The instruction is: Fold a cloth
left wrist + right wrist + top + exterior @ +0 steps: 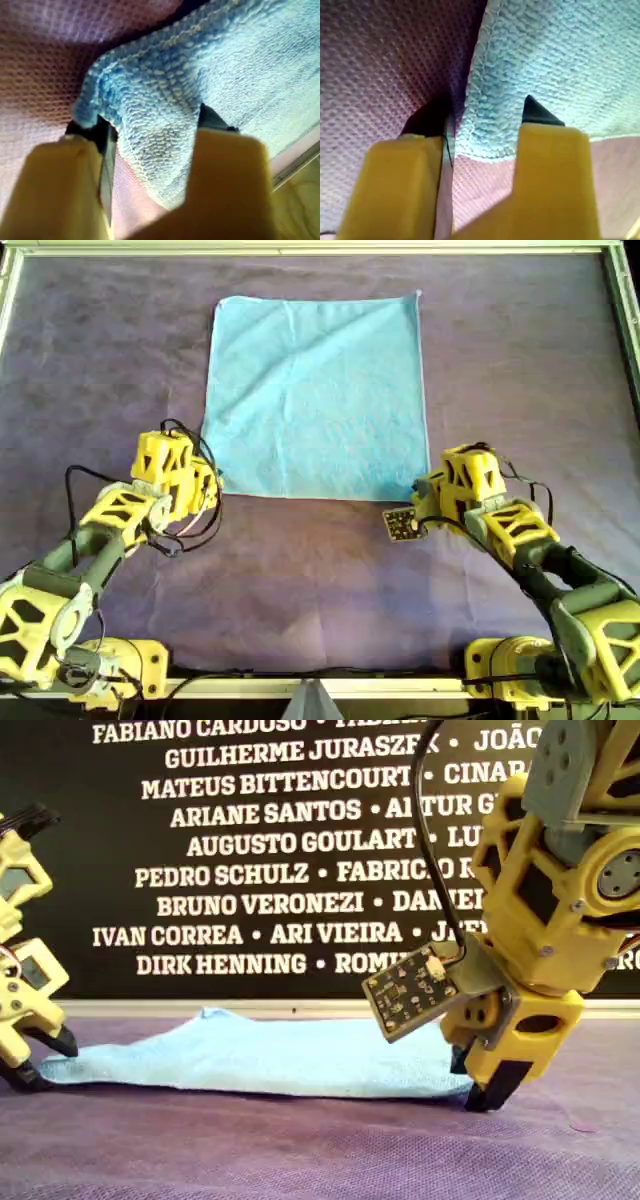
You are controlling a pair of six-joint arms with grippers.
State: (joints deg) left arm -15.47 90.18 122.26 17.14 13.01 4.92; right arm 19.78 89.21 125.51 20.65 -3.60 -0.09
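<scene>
The light blue cloth [315, 390] lies spread flat on the table, also seen in the exterior view [270, 1055]. My first gripper [425, 498] stands at the cloth's near right corner in the overhead view and on the exterior view's right [476, 1080]. Its jaws are apart and straddle the corner, with the cloth [250, 60] bunched up between the fingertips [215, 120]. My second gripper [205, 485] is at the near left corner, on the exterior view's left [40, 1058]. It is open across the hemmed edge: one finger on the purple cover, the other on the cloth [560, 60].
A dark purple cover [320, 580] spreads over the whole table inside a pale frame rail [300, 248]. A small camera board [401, 524] sticks out beside my first gripper. A black banner with white names [280, 840] stands behind the far edge.
</scene>
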